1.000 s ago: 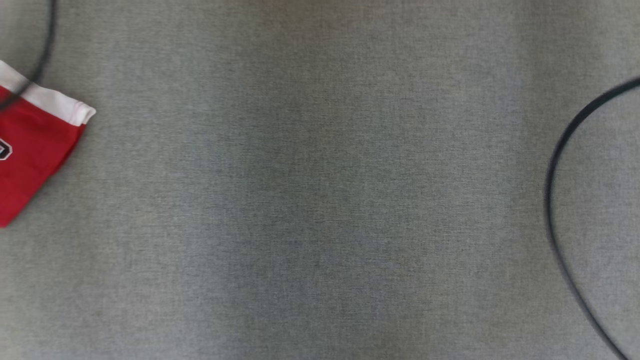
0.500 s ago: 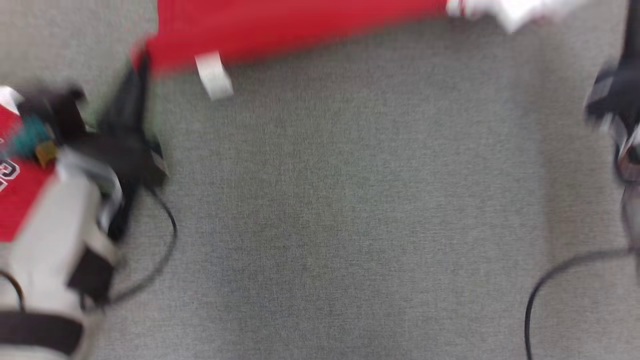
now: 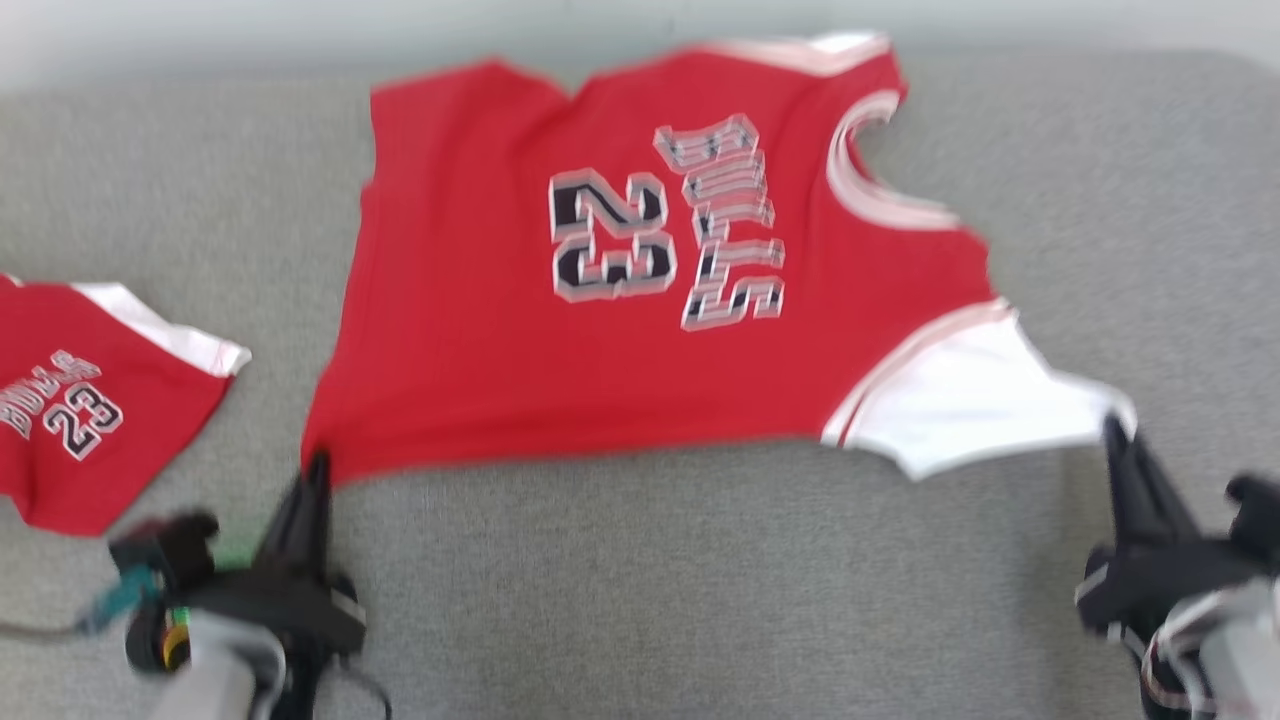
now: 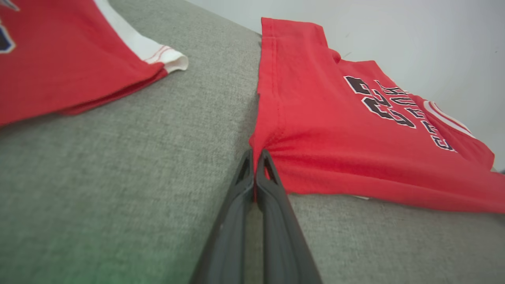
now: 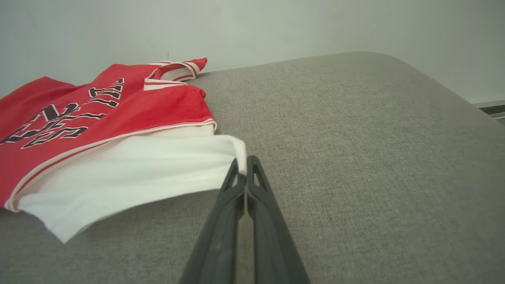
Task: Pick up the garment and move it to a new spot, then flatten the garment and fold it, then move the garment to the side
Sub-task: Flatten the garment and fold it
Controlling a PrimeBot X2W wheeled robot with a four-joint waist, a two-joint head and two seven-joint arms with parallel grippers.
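The garment (image 3: 640, 280) is a red jersey with white trim and black "23" lettering, spread flat on the grey surface, hem to the left and neck to the right. My left gripper (image 3: 318, 462) is shut on its near red hem corner (image 4: 256, 150). My right gripper (image 3: 1112, 428) is shut on the tip of the white sleeve (image 5: 241, 157). Both fingers (image 4: 236, 213) (image 5: 225, 221) lie low over the surface. The jersey's printed front (image 5: 71, 118) faces up.
A second red piece with white trim and a small "23" print (image 3: 90, 400) (image 4: 71, 67) lies folded at the left. The grey fabric surface (image 3: 700, 580) stretches open in front and to the right (image 5: 375, 157). A pale wall (image 5: 252, 27) stands behind.
The head view has swung up from bare grey surface to the whole spread jersey and both grippers. The garment's own movement cannot be told apart from the camera's.
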